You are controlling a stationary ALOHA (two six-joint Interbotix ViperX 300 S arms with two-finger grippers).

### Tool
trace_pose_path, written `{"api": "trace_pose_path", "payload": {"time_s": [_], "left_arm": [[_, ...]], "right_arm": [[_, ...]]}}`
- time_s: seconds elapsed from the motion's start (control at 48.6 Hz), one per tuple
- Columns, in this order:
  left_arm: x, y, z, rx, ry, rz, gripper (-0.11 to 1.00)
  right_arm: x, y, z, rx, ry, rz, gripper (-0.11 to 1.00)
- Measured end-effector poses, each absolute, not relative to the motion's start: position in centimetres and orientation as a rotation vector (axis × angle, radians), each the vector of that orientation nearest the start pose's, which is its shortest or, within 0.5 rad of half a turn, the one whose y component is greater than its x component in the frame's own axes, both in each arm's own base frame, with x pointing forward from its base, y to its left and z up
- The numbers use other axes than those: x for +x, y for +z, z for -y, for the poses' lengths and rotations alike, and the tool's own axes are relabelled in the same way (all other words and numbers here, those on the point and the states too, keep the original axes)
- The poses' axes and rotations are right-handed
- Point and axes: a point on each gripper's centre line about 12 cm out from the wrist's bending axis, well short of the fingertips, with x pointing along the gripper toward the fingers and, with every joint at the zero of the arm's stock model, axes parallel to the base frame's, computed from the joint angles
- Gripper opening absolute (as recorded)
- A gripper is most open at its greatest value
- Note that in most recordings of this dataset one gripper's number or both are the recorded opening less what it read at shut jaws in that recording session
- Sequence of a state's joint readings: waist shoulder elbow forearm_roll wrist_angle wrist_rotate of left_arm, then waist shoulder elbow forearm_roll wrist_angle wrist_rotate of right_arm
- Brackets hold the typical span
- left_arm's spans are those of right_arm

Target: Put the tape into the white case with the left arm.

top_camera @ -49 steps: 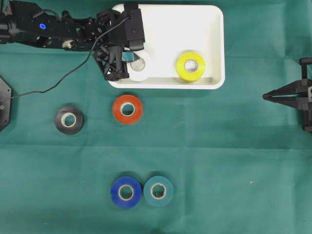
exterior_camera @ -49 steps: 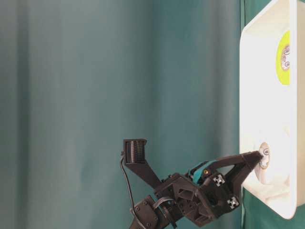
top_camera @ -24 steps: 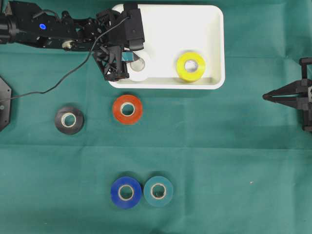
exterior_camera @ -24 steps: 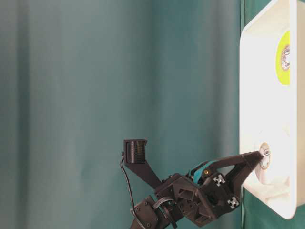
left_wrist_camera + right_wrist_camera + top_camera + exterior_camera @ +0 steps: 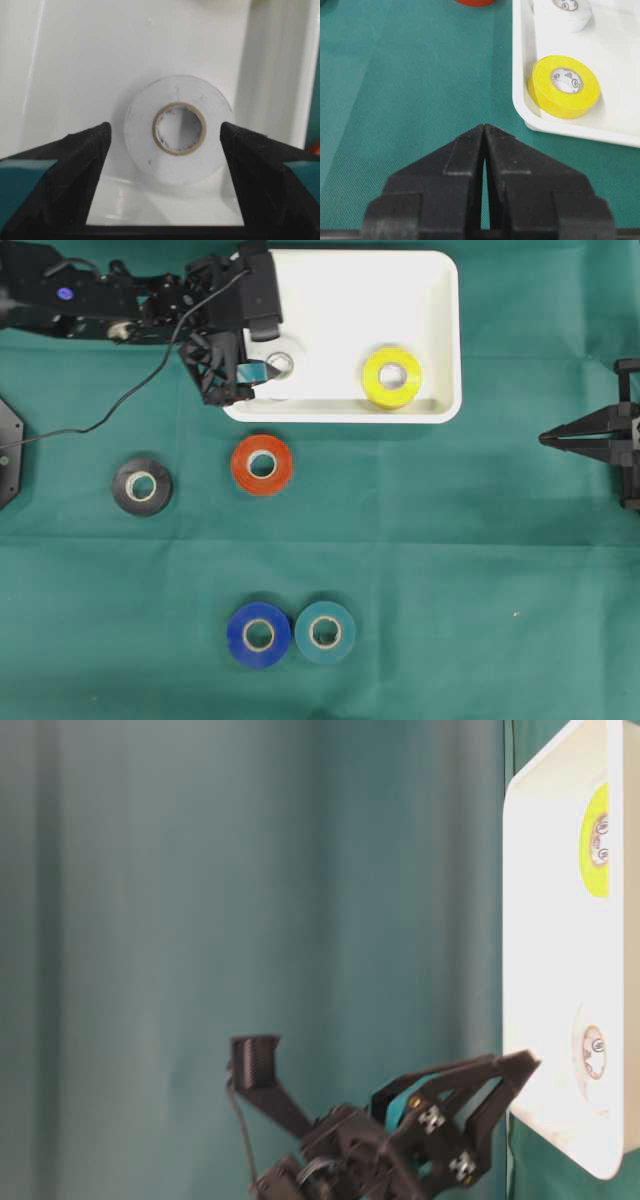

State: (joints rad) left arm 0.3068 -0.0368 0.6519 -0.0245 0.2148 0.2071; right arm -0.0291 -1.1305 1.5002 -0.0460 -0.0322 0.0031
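Note:
A white tape roll (image 5: 175, 127) lies flat inside the white case (image 5: 440, 300), near its front left corner (image 5: 280, 365). My left gripper (image 5: 165, 127) is open, its teal-banded fingers (image 5: 75, 165) standing apart on either side of the roll without touching it. From overhead the left gripper (image 5: 260, 365) hovers at the case's left rim. The table-level view shows its fingertip (image 5: 515, 1065) at the case edge, with the white tape (image 5: 593, 1050) clear of it. A yellow tape (image 5: 392, 377) also rests in the case. My right gripper (image 5: 484, 127) is shut and holds nothing, at the table's right edge (image 5: 545, 438).
On the green cloth lie an orange tape (image 5: 262, 464), a black tape (image 5: 141, 485), a blue tape (image 5: 258, 634) and a teal tape (image 5: 325, 631). A black cable (image 5: 110, 415) trails from the left arm.
My left gripper has opened and let go of the white tape, which now lies flat in the case. The left arm has drawn back slightly to the left. The right arm has not moved.

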Motion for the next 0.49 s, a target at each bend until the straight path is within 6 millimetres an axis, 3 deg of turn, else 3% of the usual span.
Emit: {"api": "trace_pose_path", "payload": {"time_s": [0.494], "left_arm": [[31.3, 21.4, -5.2, 0.113, 0.084, -0.749, 0.86]], "right_arm": [[14.5, 16.1, 0.4, -0.037, -0.020, -0.338, -0.09]]}}
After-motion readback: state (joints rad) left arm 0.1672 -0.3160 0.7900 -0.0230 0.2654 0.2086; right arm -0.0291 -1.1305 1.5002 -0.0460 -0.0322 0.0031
